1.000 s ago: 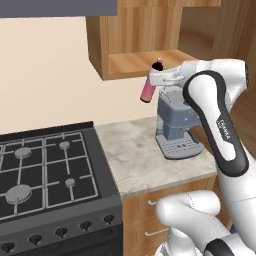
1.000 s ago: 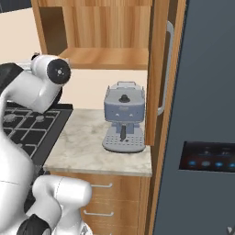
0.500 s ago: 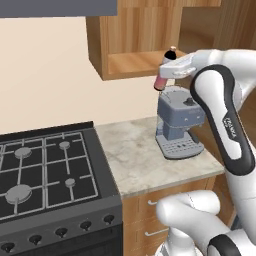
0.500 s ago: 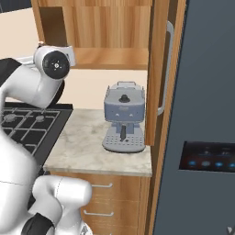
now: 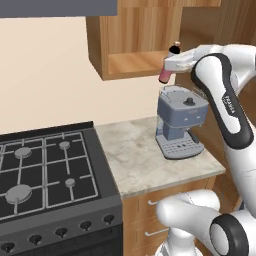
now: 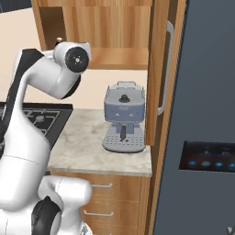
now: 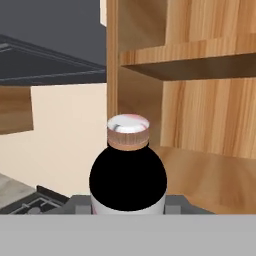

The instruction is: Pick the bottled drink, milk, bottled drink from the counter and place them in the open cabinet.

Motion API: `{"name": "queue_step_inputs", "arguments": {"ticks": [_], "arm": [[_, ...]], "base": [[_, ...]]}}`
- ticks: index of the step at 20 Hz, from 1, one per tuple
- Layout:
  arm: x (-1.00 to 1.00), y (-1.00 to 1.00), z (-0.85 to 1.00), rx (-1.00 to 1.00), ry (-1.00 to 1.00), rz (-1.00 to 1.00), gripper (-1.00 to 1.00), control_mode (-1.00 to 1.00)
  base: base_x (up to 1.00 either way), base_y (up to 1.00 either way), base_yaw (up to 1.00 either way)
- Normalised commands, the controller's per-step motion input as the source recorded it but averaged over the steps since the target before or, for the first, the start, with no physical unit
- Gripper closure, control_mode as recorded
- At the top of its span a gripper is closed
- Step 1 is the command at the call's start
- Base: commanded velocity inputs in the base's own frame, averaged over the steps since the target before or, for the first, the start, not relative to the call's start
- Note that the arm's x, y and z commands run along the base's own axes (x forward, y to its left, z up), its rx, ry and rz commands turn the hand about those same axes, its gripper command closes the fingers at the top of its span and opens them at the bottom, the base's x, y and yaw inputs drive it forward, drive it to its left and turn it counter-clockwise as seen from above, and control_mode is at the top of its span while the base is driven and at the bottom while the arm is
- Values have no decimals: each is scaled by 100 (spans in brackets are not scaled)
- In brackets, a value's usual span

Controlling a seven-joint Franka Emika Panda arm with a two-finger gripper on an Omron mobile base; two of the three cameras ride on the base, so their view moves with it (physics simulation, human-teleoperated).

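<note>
Pink-labelled bottled drink (image 5: 165,73), just one, clamped in the gripper (image 5: 172,64) and held up at the open cabinet (image 5: 131,64) mouth, in front of its floor board. Down at six o'clock, one grey coffee machine (image 5: 179,122) on the counter (image 5: 150,162); one stove (image 5: 47,172) at nine.

Pink-labelled bottled drink (image 5: 164,75), orange-brown wooden open cabinet (image 5: 135,62), beige veined counter (image 5: 145,160).
</note>
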Motion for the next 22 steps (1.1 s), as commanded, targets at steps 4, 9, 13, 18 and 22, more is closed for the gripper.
{"name": "queue_step_inputs", "arguments": {"ticks": [4, 9, 13, 18, 22], "arm": [[73, 0, 7, 0, 17, -3, 100, -100], [70, 0, 4, 0, 8, -5, 100, -100], [34, 0, 6, 0, 0, -2, 100, -100], [11, 7, 0, -2, -1, 0, 100, -100], [0, 16, 0, -5, -5, 0, 100, -100]], "base": [[0, 0, 0], [0, 0, 0], [0, 0, 0], [0, 0, 0], [0, 0, 0]]}}
